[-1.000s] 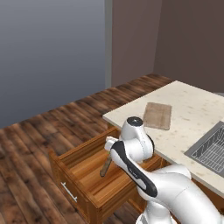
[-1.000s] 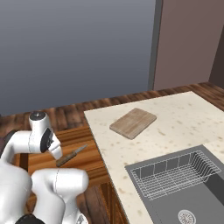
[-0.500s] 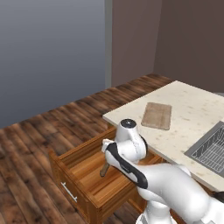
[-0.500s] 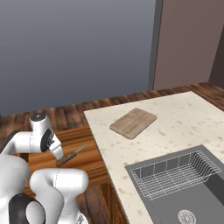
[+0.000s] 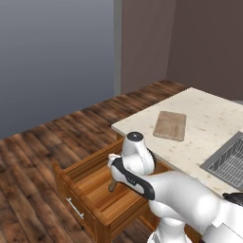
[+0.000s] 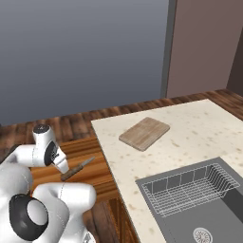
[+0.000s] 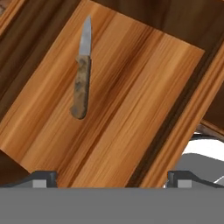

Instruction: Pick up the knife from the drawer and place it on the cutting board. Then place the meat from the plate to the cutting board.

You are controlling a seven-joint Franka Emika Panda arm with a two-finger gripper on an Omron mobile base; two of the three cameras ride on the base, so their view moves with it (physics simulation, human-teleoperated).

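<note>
The knife [image 7: 82, 74] lies flat on the floor of the open drawer [image 7: 144, 87], brown handle toward me and grey blade pointing away. My gripper [image 7: 111, 179] hovers above the drawer, open, with nothing between its fingertips [image 7: 43, 177]; the knife sits up and to the left of its midline. From the right base view the knife [image 6: 77, 169] shows beside my wrist inside the drawer [image 6: 83, 149]. The cutting board [image 5: 170, 125] rests bare on the counter, also the cutting board [image 6: 144, 133]. The drawer [image 5: 80, 209] stands pulled out below the counter edge. The plate and the meat are out of view.
A pale speckled counter [image 6: 199, 128] runs to the right of the drawer. A sink with a wire rack [image 6: 190, 190] is set into it near the front, the same sink [image 5: 228, 163] at the right edge. Dark wood flooring [image 5: 47, 142] surrounds the drawer.
My arm has shifted a little to the left over the drawer. The knife and cutting board have stayed where they were, and the jaws have stayed wide.
</note>
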